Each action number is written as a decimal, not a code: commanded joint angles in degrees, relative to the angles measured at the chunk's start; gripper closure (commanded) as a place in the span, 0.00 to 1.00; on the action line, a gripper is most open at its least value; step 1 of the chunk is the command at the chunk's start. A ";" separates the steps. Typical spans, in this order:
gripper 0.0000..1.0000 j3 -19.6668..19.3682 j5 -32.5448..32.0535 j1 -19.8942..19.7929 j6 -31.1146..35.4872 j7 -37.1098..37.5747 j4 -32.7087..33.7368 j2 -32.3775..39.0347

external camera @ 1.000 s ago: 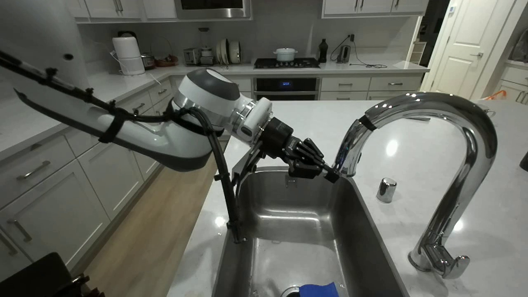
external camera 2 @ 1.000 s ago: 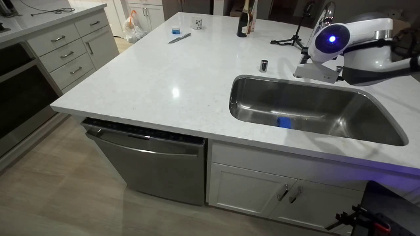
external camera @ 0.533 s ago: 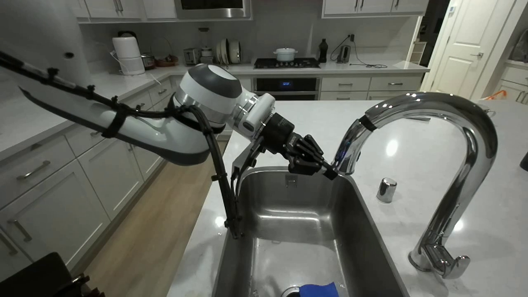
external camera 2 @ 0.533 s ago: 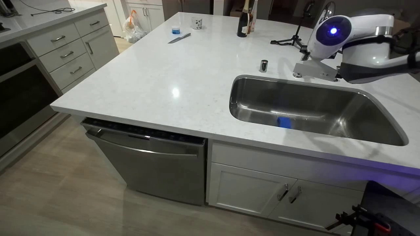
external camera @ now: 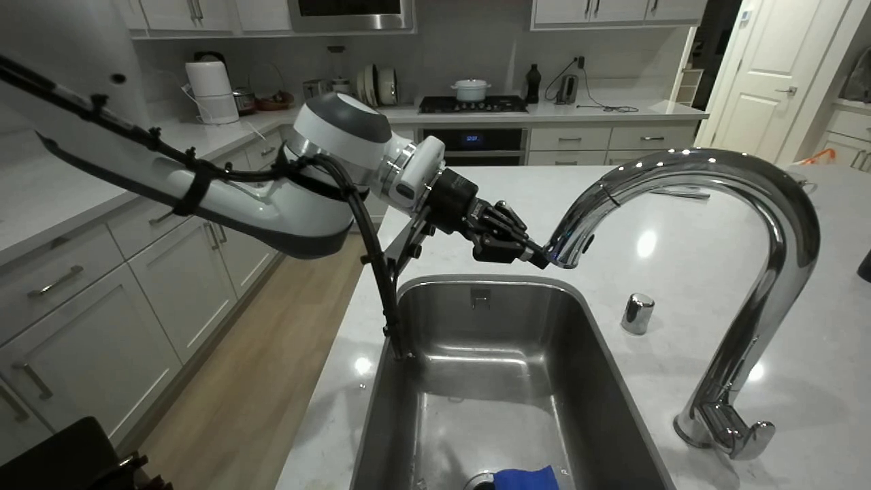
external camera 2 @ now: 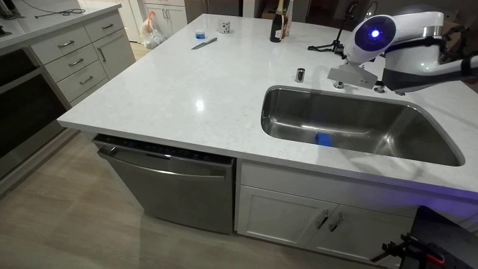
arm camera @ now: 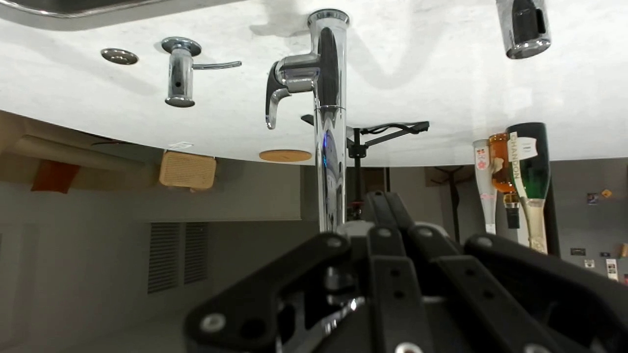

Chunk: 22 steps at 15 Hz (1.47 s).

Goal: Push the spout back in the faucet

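Where the tall polished chrome gooseneck faucet [external camera: 796, 252] bends over and down, its tip is the short, shiny chrome cylindrical spout [external camera: 578, 231], slanted with the mouth facing downward; only a thin dark line shows at the joint, so I judge it seated or very nearly so. The black two-fingered claw [external camera: 541, 257] is closed on itself, fingers [arm camera: 380, 211] side by side and nothing between them, its tips at the spout's lower edge and seemingly against it, though the wrist view is too blurred there to confirm. I expect the spout to be light and stiff, able to take a firm shove, yet slippery, since its round polished wall offers little bite. For pushing, the rim of the mouth is the place, with force along the slant; a sideways press would likely skid off. If it had to be gripped, I would take it around the middle, clear of the small dark oval patch [external camera: 590, 242] on its side.

The grey stainless-steel sink [external camera: 490, 422] has a blue cloth-like piece [external camera: 525, 479] on its floor. On the white stone countertop [external camera 2: 157, 97] stand a small white and blue round tub [external camera 2: 200, 34], a pale cup with dark print [external camera 2: 224, 27] and a green glass bottle [arm camera: 532, 181] with a pale label, their contents hidden
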 commanded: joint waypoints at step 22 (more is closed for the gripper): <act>0.00 -0.44 6.16 1.19 -5.41 -23.15 9.60 6.70</act>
